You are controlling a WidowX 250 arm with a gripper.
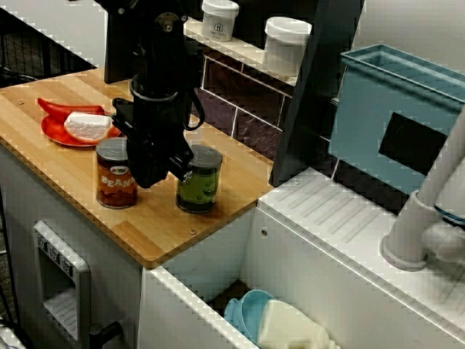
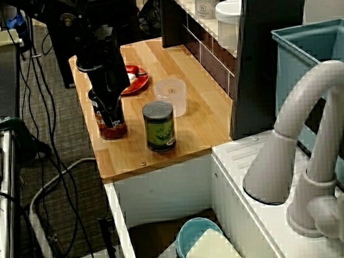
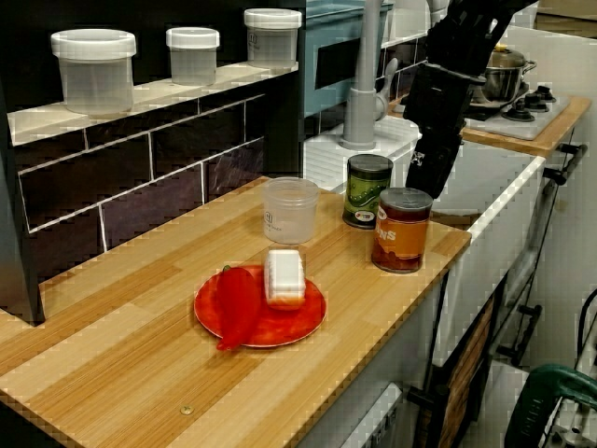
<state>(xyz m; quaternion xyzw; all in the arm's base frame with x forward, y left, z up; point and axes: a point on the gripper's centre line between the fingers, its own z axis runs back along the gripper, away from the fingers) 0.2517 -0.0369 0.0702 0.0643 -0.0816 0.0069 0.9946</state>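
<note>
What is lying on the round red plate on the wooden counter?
On the round red plate lie a long red pepper and a white rectangular block, side by side. Whatever lies beneath them is covered.

Soft overhead light, short shadows, sheen on counter, jagged pixel edges everywhere, high view murky at 9 o'clock.

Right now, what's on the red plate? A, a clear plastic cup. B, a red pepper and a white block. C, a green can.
B: the red pepper and the white block lie on the red plate, while the green can and the clear cup stand on the counter apart from it.
</note>
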